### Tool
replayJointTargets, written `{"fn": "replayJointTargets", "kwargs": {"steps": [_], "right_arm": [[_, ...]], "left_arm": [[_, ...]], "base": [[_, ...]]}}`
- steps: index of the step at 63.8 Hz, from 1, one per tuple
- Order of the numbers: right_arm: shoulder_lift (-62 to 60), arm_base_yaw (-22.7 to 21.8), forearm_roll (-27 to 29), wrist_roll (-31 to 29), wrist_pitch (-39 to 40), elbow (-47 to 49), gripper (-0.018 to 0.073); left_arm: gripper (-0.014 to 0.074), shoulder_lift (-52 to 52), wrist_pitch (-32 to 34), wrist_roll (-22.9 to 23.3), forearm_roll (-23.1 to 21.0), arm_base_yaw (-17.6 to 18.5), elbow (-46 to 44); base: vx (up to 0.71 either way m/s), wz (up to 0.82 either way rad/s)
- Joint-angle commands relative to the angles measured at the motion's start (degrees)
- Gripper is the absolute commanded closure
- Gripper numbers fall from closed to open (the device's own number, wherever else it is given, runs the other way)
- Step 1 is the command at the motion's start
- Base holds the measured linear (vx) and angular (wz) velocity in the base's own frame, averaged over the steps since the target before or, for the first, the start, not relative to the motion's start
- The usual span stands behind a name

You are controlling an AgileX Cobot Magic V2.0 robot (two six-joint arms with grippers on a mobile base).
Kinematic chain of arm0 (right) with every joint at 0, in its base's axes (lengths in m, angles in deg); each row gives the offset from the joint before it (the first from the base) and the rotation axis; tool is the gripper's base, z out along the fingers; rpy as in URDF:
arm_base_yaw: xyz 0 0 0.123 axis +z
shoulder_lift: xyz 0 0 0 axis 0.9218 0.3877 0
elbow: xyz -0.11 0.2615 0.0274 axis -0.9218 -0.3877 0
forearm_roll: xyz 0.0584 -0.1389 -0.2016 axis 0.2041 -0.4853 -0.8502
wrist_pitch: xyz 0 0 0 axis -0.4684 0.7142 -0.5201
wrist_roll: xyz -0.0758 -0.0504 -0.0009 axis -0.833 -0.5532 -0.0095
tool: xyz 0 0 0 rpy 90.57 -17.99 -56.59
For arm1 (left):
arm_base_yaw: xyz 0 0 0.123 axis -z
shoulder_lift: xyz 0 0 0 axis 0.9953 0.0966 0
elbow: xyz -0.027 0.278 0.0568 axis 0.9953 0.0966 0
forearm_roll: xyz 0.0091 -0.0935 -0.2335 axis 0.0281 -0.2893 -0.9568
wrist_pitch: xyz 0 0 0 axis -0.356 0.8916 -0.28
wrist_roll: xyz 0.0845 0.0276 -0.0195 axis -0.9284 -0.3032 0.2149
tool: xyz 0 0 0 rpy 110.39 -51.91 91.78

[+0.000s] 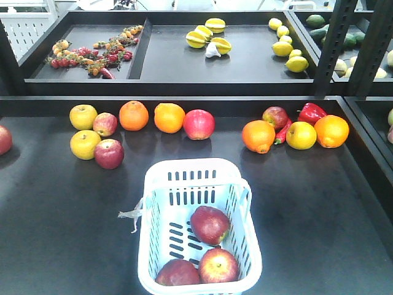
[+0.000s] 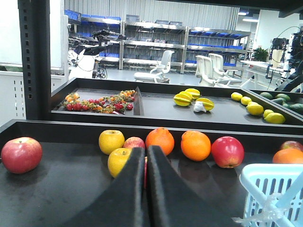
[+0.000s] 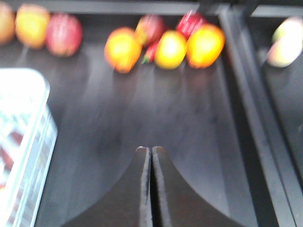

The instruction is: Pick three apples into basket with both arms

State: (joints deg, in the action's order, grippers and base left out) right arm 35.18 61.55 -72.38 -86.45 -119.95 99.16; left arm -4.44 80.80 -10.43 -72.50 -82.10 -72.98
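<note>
Three dark red apples lie inside the pale blue-white basket (image 1: 190, 167) at the table's front centre: one in the middle (image 1: 210, 225), one at the front right (image 1: 218, 265) and one at the front left (image 1: 178, 273). No gripper shows in the front view. My left gripper (image 2: 145, 149) is shut and empty, hanging above the table left of the basket (image 2: 270, 182). My right gripper (image 3: 151, 149) is shut and empty, above bare table right of the basket (image 3: 23, 142).
Along the table's back stand yellow apples (image 1: 83, 116), a small red apple (image 1: 109, 153), oranges (image 1: 134, 115), a pinkish-red apple (image 1: 199, 124), and at the right a red pepper (image 1: 311, 113). A raised back shelf holds starfruit (image 1: 206, 37) and lemons. Black posts (image 1: 334, 46) rise at the right.
</note>
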Motion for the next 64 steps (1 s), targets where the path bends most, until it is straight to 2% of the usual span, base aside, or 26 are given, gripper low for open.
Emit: {"fn": "replayJointTargets", "kwargs": {"steps": [1, 17, 23, 42, 54, 64], "right_arm": [[-3.26, -0.4, -1.44, 2.78, 8.87, -2.29, 0.0568], [-15.12, 3.49, -11.04, 12.16, 16.89, -12.78, 0.0568], [-20.42, 4.09, -12.87, 15.18, 18.34, -15.99, 0.0568], [-34.3, 4.09, -12.78, 16.8, 24.17, -26.74, 0.0568], [-34.1, 3.9, -12.7, 17.83, 30.39, -31.65, 0.0568], [-34.1, 3.9, -12.76, 20.88, 37.0, -36.21, 0.0568]], "left_arm": [[0.0603, -0.88, 4.09, 0.06, -0.45, -0.07, 1.31], [0.0603, -0.88, 4.09, 0.06, -0.45, -0.07, 1.31], [0.0603, -0.88, 4.09, 0.06, -0.45, -0.07, 1.31], [0.0603, -0.88, 4.09, 0.06, -0.45, -0.07, 1.31], [0.0604, -0.83, 4.09, 0.06, -0.45, -0.07, 1.31], [0.0604, -0.83, 4.09, 0.06, -0.45, -0.07, 1.31]], "base": [[0.0, 0.0], [0.0, 0.0], [0.0, 0.0], [0.0, 0.0], [0.0, 0.0], [0.0, 0.0]]}}
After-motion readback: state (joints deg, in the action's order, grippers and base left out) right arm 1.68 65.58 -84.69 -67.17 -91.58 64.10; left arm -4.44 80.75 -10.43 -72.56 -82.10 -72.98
